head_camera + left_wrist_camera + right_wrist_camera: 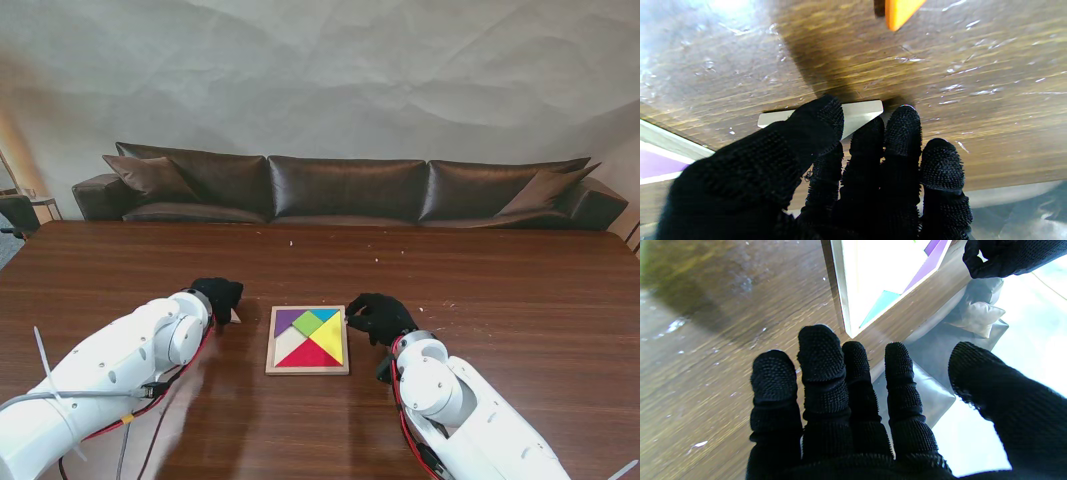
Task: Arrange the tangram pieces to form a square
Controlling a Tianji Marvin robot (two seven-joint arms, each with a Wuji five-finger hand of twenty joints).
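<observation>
A wooden tray lies mid-table holding purple, green, blue, yellow and red tangram pieces fitted as an unfinished square. My left hand rests on the table just left of the tray. In the left wrist view, its thumb and fingertips close on a flat white piece lying on the wood. An orange piece lies farther along the table, beyond those fingers. My right hand sits at the tray's far right corner with its fingers spread and holding nothing, beside the tray rim.
The dark wooden table carries scattered pale specks. A dark leather sofa runs along its far edge. Both white arms rise from the near corners, with cables hanging on the left arm.
</observation>
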